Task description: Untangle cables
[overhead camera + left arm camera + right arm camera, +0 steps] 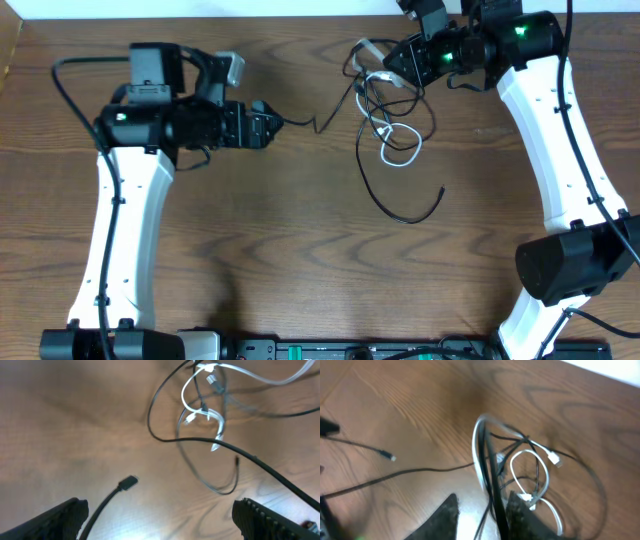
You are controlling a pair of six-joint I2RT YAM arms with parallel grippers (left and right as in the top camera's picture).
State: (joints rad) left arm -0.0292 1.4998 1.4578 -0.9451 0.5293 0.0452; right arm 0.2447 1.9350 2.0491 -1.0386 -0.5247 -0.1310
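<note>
Left claw (160,507) gapes wide, away from the knotted cables (476,452); right claw (482,497), fingers parted, straddles strands of them.

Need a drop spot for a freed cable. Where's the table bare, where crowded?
Bare: table between the left arm and right arm, from the loose black end toward the bases. Crowded: cables bunched at the right claw, one black strand running to the left claw.

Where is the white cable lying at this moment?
In the overhead view, the white cable lies right of the table's centre, towards the far edge, looped among the black cables next to the right arm's fingers.
</note>
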